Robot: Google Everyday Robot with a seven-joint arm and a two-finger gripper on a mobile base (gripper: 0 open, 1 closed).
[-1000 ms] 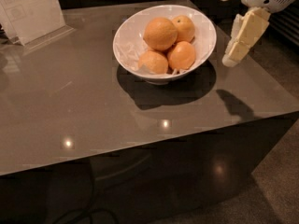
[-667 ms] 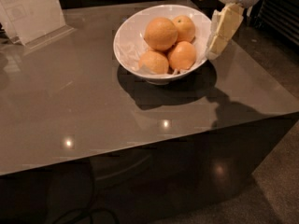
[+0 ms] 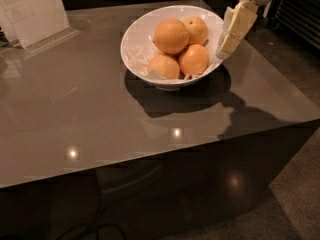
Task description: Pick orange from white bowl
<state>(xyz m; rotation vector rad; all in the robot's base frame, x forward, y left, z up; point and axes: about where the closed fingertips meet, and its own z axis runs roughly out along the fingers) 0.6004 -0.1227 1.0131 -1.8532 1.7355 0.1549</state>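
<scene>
i see the round orange (image 3: 171,36) topmost in the bowl (image 3: 137,49), my gripper (image 3: 226,46) hanging tilted at its right rim, and it is fully open.

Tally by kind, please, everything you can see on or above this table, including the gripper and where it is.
Large orange: 1
Smaller oranges: 3
White bowl: 1
Paper sign stand: 1
Gripper, at the bowl's rim on the right of the view: 1
Total: 7
</scene>
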